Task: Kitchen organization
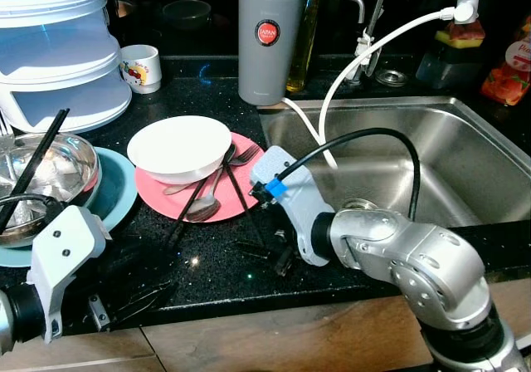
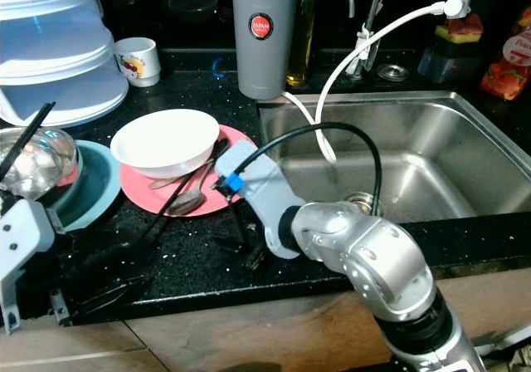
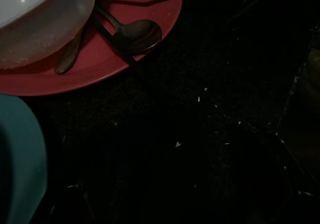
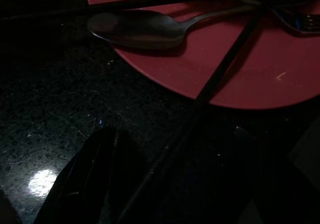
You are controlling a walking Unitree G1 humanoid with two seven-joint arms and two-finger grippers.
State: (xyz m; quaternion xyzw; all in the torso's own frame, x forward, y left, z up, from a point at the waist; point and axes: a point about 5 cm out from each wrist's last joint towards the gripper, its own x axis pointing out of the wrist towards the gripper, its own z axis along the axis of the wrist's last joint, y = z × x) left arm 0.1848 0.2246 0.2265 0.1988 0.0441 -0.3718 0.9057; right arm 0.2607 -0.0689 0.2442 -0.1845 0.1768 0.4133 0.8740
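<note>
Left eye view: you see a black table (image 1: 207, 264) with a red plate (image 1: 241, 202) left of the sink (image 1: 465, 139). A white bowl (image 1: 180, 146) sits on the plate, with a spoon (image 1: 203, 208), a fork (image 1: 241, 154) and chopsticks (image 1: 236, 191) lying beside it; the chopsticks reach off the plate onto the table. A teal plate (image 1: 120, 193) just left of the red one carries a steel bowl (image 1: 54, 173). A grey canister (image 1: 270, 36) stands behind the sink corner, a mug (image 1: 141, 67) further left. Your right gripper (image 1: 278, 252) is low over the table just below the red plate; your left gripper (image 1: 141, 293) is near the table's front edge.

Right eye view: same layout; you cannot tell how the fingers of either gripper stand.

Left wrist view: the red plate, white bowl and spoon lie ahead, the teal plate to one side. The fingers are lost in the dark.

Right wrist view: one finger (image 4: 95, 179) shows dark above the table. A chopstick (image 4: 220, 69) crosses the plate rim toward it; contact cannot be told.
</note>
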